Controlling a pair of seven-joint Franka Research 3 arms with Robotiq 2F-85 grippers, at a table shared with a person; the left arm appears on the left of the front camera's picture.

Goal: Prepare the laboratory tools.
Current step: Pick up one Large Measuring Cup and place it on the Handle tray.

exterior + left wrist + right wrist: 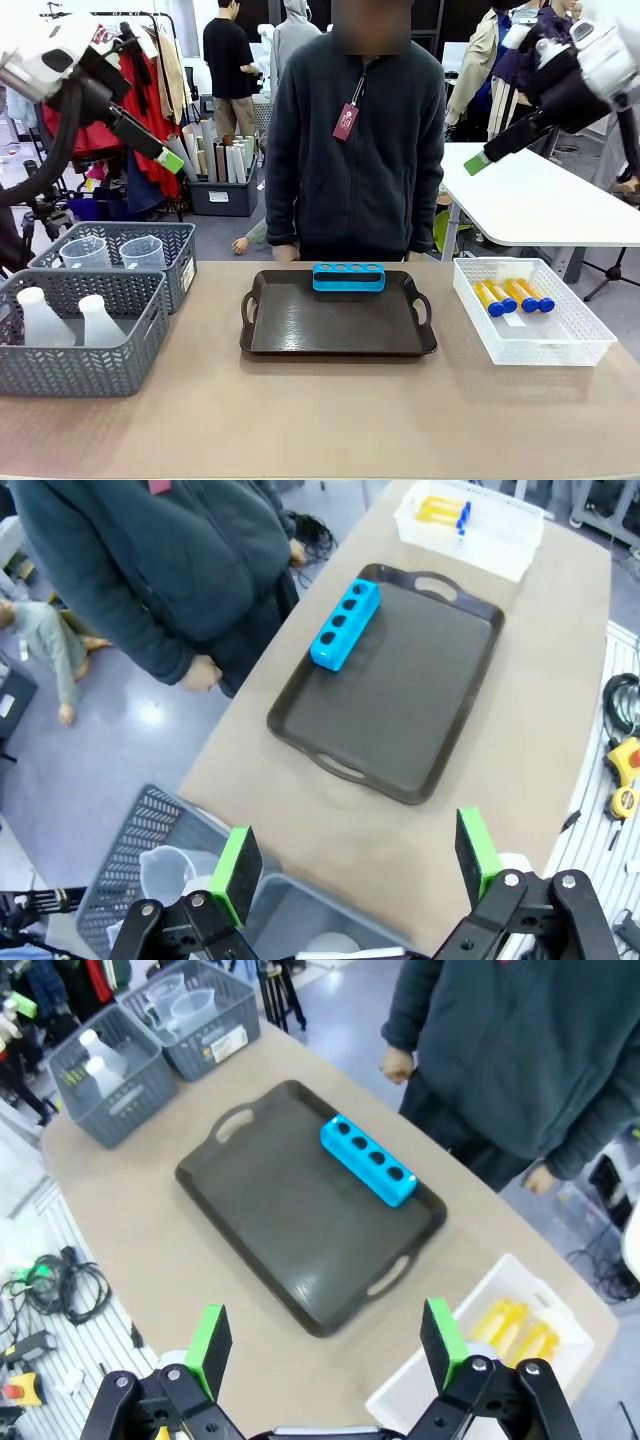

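A small blue rack (349, 277) (345, 625) (368, 1160) lies on the far edge of the dark brown tray (330, 345). Several blue-capped amber tubes (515, 296) (445, 512) (515, 1332) lie in a white basket (580, 345) at the right. Two clear beakers (143, 252) (185, 1000) stand in the far grey basket, and two white flasks (100, 322) (100, 1055) in the near one. My left gripper (172, 160) (355, 865) hangs open and high above the left baskets. High over the right side, my right gripper (478, 162) (325, 1345) is open too, holding nothing.
A person in a dark fleece stands at the table's far edge behind the tray, hands (205, 672) low by the edge. The grey baskets (70, 375) (180, 260) fill the left end. Bare tabletop (330, 420) runs along the near side.
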